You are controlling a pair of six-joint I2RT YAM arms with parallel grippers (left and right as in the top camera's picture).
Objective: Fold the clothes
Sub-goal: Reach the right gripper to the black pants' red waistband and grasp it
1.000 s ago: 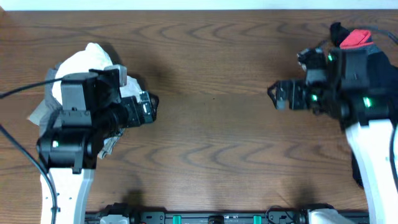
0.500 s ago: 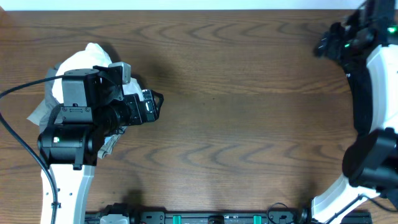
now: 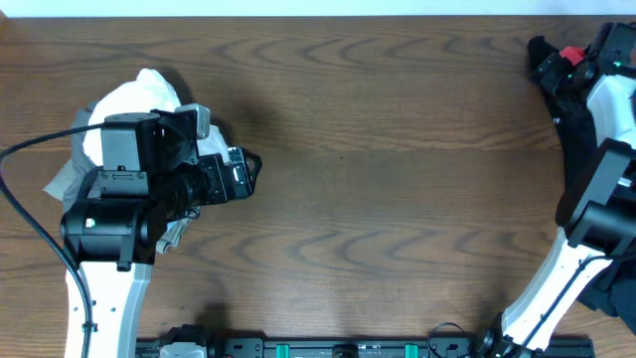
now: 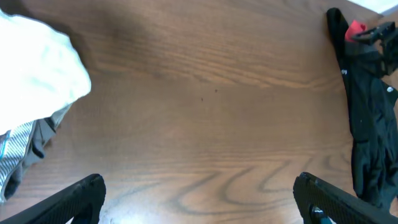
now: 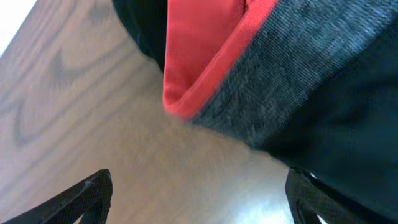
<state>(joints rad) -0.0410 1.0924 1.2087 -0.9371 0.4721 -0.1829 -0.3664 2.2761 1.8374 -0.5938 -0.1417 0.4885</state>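
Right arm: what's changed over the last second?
The right arm swung from mid-table to the far right corner. The right end effector now hangs open just above the black trousers' grey waistband, holding nothing. Left arm, open left end effector and white garment pile stayed put.

Left arm [image 3: 104,261] bent, left end effector [image 4: 198,202] spread wide. Right arm [image 3: 588,204] stretched far forward, right end effector [image 5: 196,199] parted, aimed downward.

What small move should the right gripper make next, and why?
Probably advance the right gripper onto the grey waistband and close. Its jaws stand open just short of the band, with nothing between them, and the trousers lie bunched near the table edge.
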